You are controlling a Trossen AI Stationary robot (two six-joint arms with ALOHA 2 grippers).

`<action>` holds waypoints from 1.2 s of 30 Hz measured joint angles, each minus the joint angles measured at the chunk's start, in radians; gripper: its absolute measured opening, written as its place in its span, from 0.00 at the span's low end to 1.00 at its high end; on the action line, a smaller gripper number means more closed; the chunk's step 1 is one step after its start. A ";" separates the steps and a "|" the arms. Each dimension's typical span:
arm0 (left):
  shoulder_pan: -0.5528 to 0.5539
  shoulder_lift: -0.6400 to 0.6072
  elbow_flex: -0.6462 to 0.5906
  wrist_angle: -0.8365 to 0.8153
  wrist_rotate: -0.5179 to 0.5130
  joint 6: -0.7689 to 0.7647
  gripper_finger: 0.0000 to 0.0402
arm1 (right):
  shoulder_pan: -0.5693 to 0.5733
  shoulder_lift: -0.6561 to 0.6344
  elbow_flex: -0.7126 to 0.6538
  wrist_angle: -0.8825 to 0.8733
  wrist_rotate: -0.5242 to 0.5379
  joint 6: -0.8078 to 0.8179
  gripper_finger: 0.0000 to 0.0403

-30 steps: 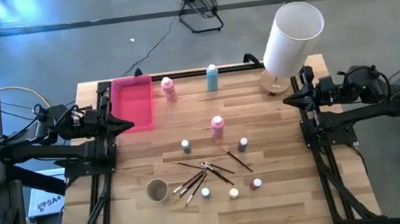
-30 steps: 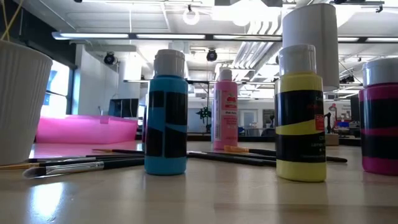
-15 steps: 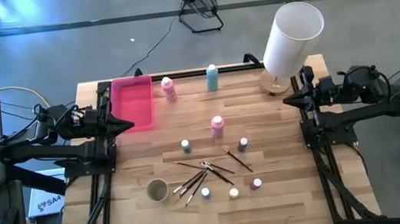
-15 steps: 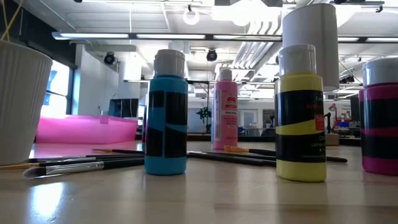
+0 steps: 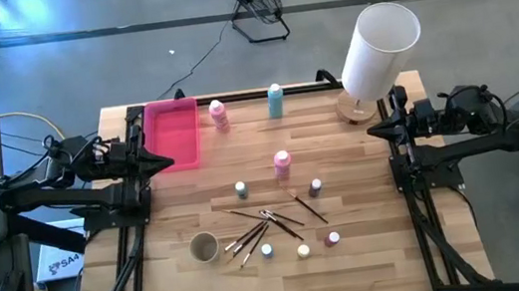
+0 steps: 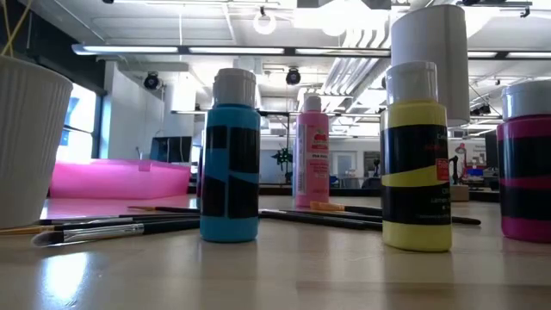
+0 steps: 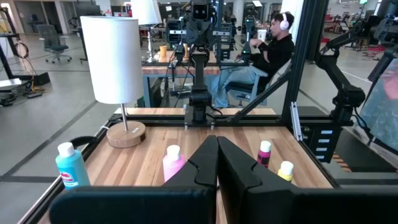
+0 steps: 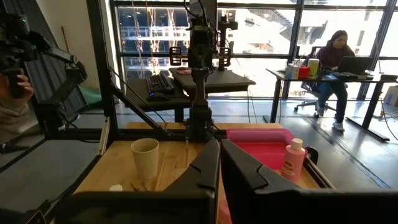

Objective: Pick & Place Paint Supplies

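The pink tray [image 5: 172,134] at ten o'clock on the desk [image 5: 374,251] and the white cup [image 5: 204,246] at seven hold no paint supplies; bottles [image 5: 282,163], pots [image 5: 303,251] and brushes [image 5: 260,228] lie mid-desk. Left pincer [image 5: 169,160] and right pincer [image 5: 374,130] are both together, holding nothing.

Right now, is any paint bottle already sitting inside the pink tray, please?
No. In the high view the pink tray holds nothing, and the nearest pink bottle stands on the table beside it.

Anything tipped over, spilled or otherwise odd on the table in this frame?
No spills show. The squeeze bottles and tiny paint pots stand upright. The only untidy thing is the brushes, lying criss-crossed in a loose pile beside the white cup. The pink tray holds nothing.
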State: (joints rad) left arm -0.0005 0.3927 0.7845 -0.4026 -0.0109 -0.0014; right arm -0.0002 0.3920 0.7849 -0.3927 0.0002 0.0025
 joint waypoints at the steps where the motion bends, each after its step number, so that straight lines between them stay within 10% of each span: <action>1: 0.000 0.000 0.000 0.000 0.000 0.000 0.00 | 0.000 0.000 0.000 0.000 0.000 0.000 0.02; 36: 0.000 0.000 0.000 0.000 0.000 0.000 0.00 | 0.000 0.000 0.000 0.008 0.000 -0.102 0.02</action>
State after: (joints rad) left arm -0.0004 0.3927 0.7849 -0.4023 -0.0109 -0.0017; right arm -0.0002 0.3918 0.7853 -0.3848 -0.0002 -0.1000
